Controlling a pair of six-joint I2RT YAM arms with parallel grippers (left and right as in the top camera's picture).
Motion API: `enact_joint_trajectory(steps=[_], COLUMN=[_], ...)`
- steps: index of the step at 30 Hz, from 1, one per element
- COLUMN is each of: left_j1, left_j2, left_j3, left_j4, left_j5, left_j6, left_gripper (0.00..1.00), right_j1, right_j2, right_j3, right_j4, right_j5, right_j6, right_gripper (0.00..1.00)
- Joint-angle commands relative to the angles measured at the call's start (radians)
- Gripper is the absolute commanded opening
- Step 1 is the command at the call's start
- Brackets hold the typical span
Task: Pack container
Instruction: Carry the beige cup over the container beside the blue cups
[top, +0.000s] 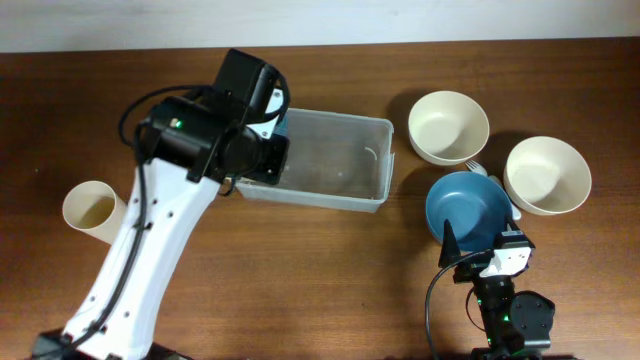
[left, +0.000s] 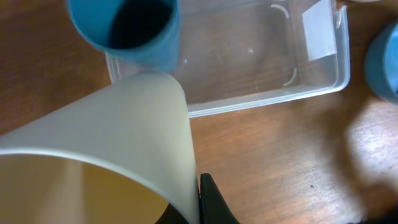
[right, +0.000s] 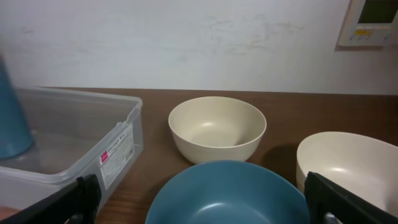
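The clear plastic container (top: 350, 150) lies at the table's centre; it also shows in the left wrist view (left: 249, 62) and the right wrist view (right: 74, 124). A blue cup (left: 124, 28) stands upright in its left end. My left gripper (left: 202, 199) is shut on a cream cup (left: 124, 137), held tilted just above the container's left front edge; in the overhead view the gripper (top: 262, 130) hides this cup. My right gripper (right: 208, 193) is open, its fingers above the near part of a blue bowl (right: 227, 193) (top: 468, 205), which sits right of the container.
Two cream bowls stand at the right: one behind the blue bowl (top: 448, 125) (right: 216, 127), one to its right (top: 546, 175) (right: 348, 162). Another cream cup (top: 90, 208) lies on its side at the far left. A white wall is behind the table.
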Motion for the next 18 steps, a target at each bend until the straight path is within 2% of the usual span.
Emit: enact_joint_trajectory(steps=[1,18], left_j1=[-0.001,-0.001], left_j2=[0.045,0.137], left_j3=[-0.012,-0.012], left_j4=[0.012,0.040], left_j5=[-0.007,-0.011], left_j6=[-0.009,-0.009], left_gripper=[0.01,0.02], right_j1=[0.005,0.005], right_j2=[-0.009,-0.009], right_j3=[-0.005,-0.005], right_j4=[-0.005,-0.005], right_j5=[0.005,0.005], right_j6=[0.004,0.004], right_gripper=[0.99,0.99])
